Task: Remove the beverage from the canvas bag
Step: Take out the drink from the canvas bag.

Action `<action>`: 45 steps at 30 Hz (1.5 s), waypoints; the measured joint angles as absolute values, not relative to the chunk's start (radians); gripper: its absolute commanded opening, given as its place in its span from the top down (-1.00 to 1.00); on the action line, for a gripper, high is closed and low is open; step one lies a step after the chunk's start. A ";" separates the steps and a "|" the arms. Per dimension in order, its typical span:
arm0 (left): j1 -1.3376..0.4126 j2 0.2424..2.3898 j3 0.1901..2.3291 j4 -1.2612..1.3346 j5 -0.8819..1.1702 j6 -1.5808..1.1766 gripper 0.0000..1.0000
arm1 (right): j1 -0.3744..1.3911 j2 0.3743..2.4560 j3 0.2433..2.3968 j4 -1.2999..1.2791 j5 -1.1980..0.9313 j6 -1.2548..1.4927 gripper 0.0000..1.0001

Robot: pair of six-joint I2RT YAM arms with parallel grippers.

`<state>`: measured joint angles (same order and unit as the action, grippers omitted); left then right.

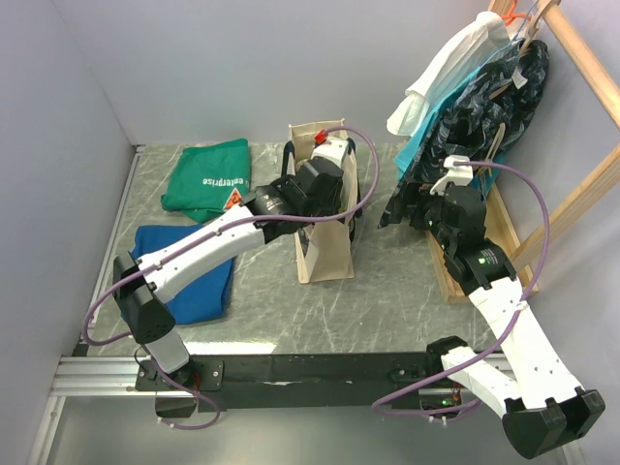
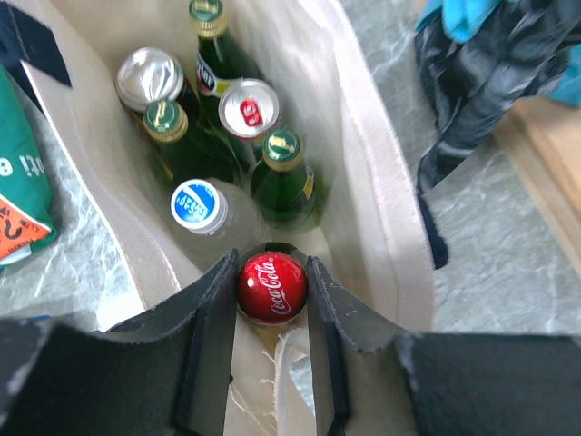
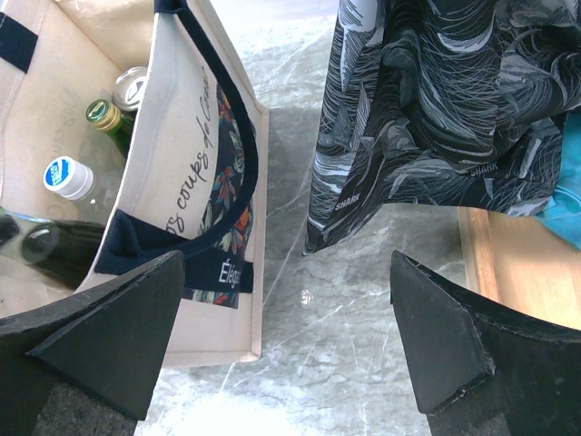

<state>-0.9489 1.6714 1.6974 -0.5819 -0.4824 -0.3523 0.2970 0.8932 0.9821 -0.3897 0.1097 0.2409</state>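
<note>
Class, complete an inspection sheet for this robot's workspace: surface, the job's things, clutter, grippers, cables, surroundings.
Surface: grey marbled table.
Job's things: canvas bag stands upright, holding green bottles and cans; Coca-Cola bottle at one end.
Clutter: green T-shirt and blue cloth lie left of the bag.
Grippers: left gripper above the bag's opening, shut on the Coca-Cola bottle's cap; right gripper open, above the table beside the bag.
Cables: purple cables loop along both arms; one arcs over the bag.
Surroundings: pale walls; wooden rack with hanging clothes on the right.
</note>
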 measured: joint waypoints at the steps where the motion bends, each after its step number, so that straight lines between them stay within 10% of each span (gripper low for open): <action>1: -0.949 1.672 1.710 -0.588 -0.480 -0.351 0.98 | 0.297 0.893 0.982 -0.390 0.110 0.241 -1.00; 45: -0.949 1.651 1.969 -0.715 -0.426 -0.255 0.98 | 0.297 0.969 1.026 -0.413 0.150 0.237 -1.00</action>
<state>-0.9489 1.6508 1.9690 -0.7147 -0.4263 -0.2554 0.2970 0.9688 1.0256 -0.4133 0.1501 0.2367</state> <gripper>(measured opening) 0.373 0.999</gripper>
